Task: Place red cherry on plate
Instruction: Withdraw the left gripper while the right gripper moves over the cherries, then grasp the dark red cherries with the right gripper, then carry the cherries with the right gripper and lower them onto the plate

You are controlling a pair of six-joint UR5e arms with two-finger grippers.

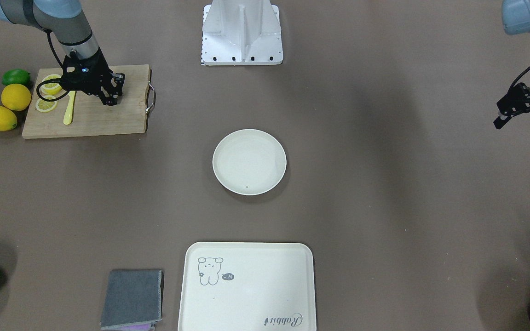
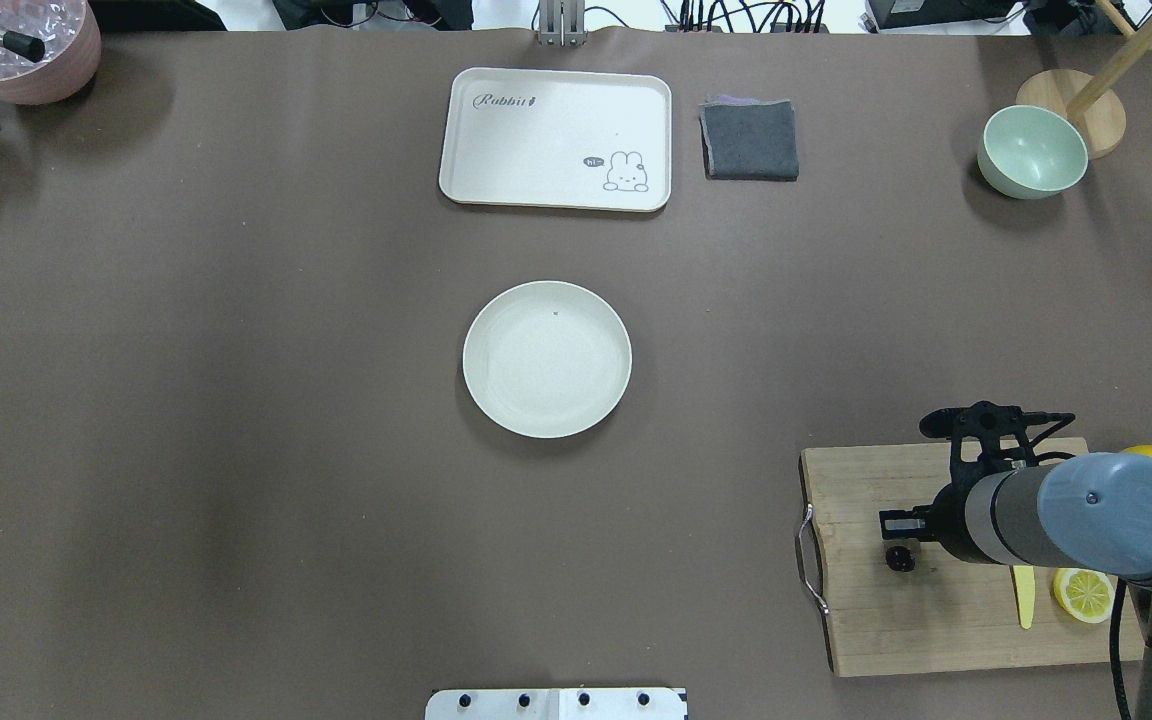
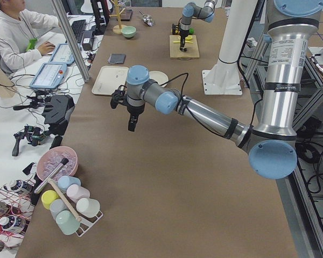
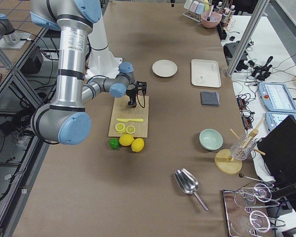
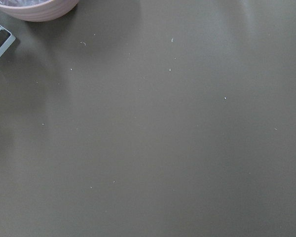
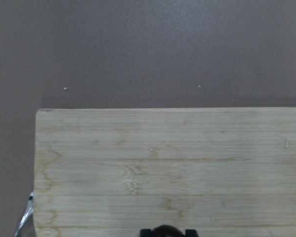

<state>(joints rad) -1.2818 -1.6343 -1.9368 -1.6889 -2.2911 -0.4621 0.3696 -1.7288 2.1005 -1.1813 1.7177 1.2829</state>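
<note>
Currently at the grasp step, seemingly: right gripper (image 1: 109, 100) low over the cutting board (image 2: 876, 620), jaws narrow either side of the red cherry (image 2: 900, 558) (clamped or not, cannot tell); next calls for lift and carry to the plate (image 2: 547, 360), well apart

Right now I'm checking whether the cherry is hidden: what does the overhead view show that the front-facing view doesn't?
Only overhead: the cherry, a small dark blob on the board. Only front-facing: the left gripper, open off to the side, and a lime beside the board. Both: the plate, empty, the tray, the board and the right gripper over it.
</note>
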